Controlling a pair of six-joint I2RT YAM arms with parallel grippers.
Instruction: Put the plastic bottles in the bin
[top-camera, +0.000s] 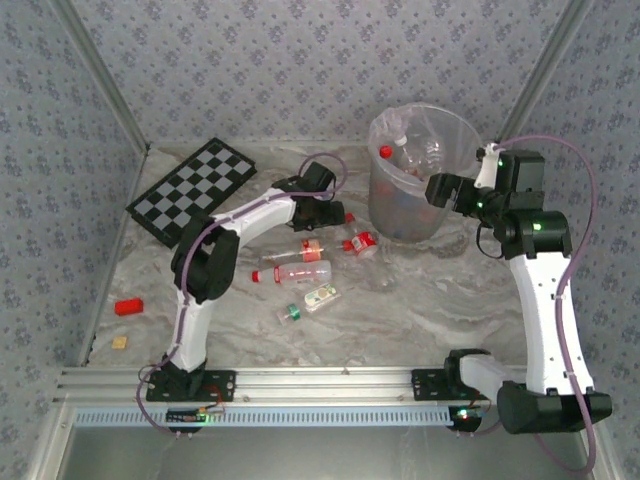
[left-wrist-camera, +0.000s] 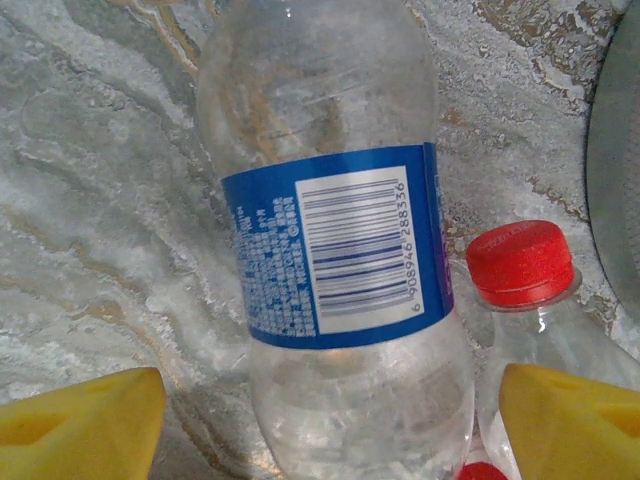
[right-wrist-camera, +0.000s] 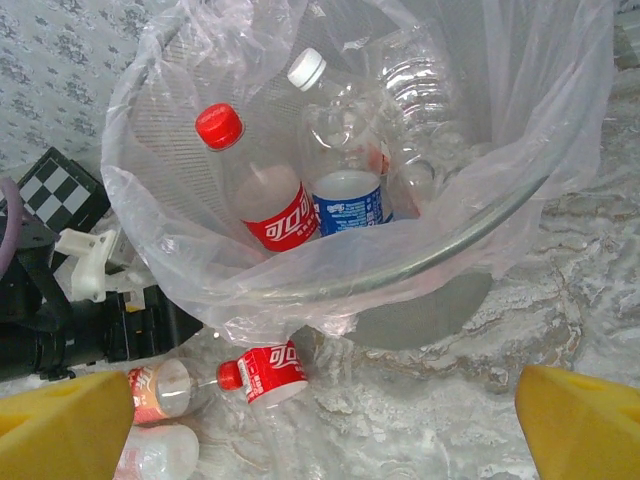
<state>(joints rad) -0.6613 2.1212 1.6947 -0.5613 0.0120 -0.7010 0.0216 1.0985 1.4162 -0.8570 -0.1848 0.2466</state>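
- The left gripper (left-wrist-camera: 330, 432) hangs low over the marbled table (left-wrist-camera: 90, 200), with its yellow fingers (left-wrist-camera: 80, 425) spread wide
- A clear blue-labelled bottle (left-wrist-camera: 340, 250) lies on the table between those fingers, barcode facing up; a gap shows on each side, so neither finger touches it and nothing is held
- Just beside it, on the right finger's side, lies a red-capped bottle (left-wrist-camera: 520, 262), close against the blue-labelled bottle
- The right gripper (right-wrist-camera: 320, 430) hovers next to the bin (right-wrist-camera: 480, 240), at its right side in the top view; its fingers stand far apart with nothing between them
- The bin stands upright towards the far right of the table, with its thin clear liner (right-wrist-camera: 560, 110) folded out over the rim
- Several bottles lie inside the bin: a red-labelled bottle (right-wrist-camera: 268, 190) with a red cap, a white-capped bottle (right-wrist-camera: 345, 195) with a blue label, and a bare crumpled bottle (right-wrist-camera: 425, 110) behind them
- More bottles lie loose on the table, in front of the bin and to its left: a short red bottle (top-camera: 360, 243) nearest the bin, a long bottle (top-camera: 298, 270) on its side with its red cap pointing left, and a green-labelled bottle (top-camera: 320, 297) with a green cap nearer the arms
- The chequered board (top-camera: 195, 190) lies flat at the far left, well apart from the bin
- A red block (top-camera: 127, 306) and a small tan block (top-camera: 120, 342) sit near the table's left edge, apart from the bottles
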